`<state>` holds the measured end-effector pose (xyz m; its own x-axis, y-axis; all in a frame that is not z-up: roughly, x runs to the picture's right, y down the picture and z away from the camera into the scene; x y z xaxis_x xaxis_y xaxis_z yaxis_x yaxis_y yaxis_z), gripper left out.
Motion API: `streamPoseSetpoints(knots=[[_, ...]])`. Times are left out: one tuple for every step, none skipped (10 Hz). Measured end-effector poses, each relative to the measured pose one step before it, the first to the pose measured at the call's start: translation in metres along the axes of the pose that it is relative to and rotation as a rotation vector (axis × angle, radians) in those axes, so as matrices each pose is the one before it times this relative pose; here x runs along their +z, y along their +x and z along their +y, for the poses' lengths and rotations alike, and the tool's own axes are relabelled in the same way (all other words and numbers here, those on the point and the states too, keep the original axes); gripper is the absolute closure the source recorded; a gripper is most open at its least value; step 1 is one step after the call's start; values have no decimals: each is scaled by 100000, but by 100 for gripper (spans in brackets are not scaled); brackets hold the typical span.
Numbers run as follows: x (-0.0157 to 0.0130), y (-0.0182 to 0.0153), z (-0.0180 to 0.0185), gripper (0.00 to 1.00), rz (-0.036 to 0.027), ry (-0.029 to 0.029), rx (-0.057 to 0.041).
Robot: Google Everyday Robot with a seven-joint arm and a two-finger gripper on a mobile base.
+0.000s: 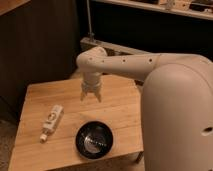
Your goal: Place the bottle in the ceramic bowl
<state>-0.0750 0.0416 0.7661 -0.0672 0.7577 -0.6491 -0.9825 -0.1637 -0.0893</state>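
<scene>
— Where's the gripper [90,96]?
— Over the middle of the wooden bench [117,112], pointing down, jaws spread and holding nothing.
— And the bottle [51,121]?
— The white bottle lies flat on the bench, left of the jaws and nearer the camera, well apart from them. The black ceramic bowl [94,140] sits in front of the jaws, empty, near the bottle but not touching it.

Light wooden table [120,115] in front of a dark wall [40,50]

Outstretched arm [125,64], empty gripper [91,98]
The white arm bends over the table [45,97]; the gripper points straight down above the table's back half, fingers spread apart.
</scene>
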Motion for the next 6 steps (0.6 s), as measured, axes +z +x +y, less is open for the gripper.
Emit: streamPoseSetpoints(knots=[[138, -614, -435, 35, 741, -5686, 2315], [196, -530, -418, 35, 1532, -4664, 2129], [401, -692, -271, 35, 2648, -3158, 2441], [552, -596, 333, 35, 2985, -365, 1383], [354, -511, 671, 35, 1531, 344, 306], [540, -772, 1407, 35, 2608, 1771, -233]])
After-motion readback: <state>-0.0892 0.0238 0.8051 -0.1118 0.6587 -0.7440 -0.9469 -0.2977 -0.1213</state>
